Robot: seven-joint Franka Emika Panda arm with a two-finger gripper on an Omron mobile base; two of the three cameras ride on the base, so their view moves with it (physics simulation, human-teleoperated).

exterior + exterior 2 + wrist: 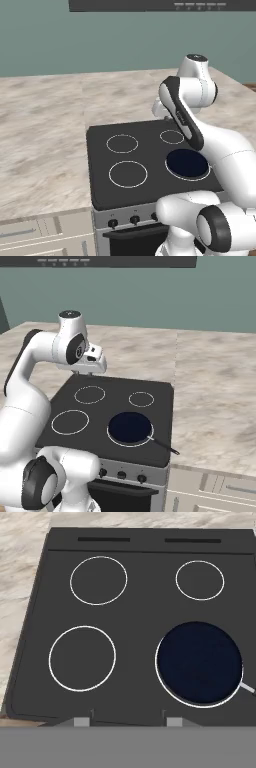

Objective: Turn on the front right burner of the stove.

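The tool [95, 367] hovered above the stove [135, 612], its grip open and empty; a dark pan [199, 662] sat at four o'clock. Reaching the front knobs [121, 474] apparently remained ahead.

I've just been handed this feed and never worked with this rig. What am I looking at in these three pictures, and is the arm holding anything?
It is a white robot arm on a base that drives, in a rendered kitchen. Two pictures come from cameras on the base, behind the arm to its left and right; the third comes from a camera on the hand, looking down past the gripper, whose finger tips are apart with nothing between them. Below is the stove: a black glass top with four rings. A dark pan sits on the front right ring, its thin handle pointing toward the stone counter on the right. The small black knobs are on the grey front panel. The hand hangs above the stove's front, away from them.
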